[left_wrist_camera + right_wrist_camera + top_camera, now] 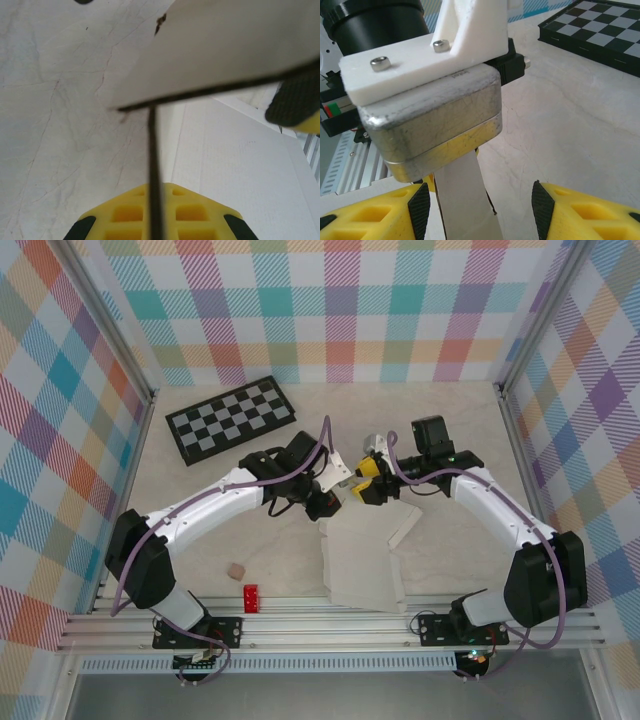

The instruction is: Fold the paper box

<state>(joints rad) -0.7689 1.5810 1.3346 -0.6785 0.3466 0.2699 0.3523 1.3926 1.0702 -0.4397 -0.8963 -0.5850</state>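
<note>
So: left arm [210,508] reaches from the near-left corner of the tabletop [450,430] toward its centre. The left gripper [338,480] is pinched tight on a raised flap of the paper box [360,562], whose sheet lies flat by mid near edge. Right arm [490,495] arcs in from the near-right corner. The right gripper [368,482] has its jaws apart, straddling a white strip of the box.

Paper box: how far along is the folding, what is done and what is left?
Done: very little; most of the paper box lies flat on the table. In hand: the left gripper pinches one raised flap, and the right gripper stands open around that flap. Left: no walls stand and no box shape shows, so nearly all folding remains.
</note>
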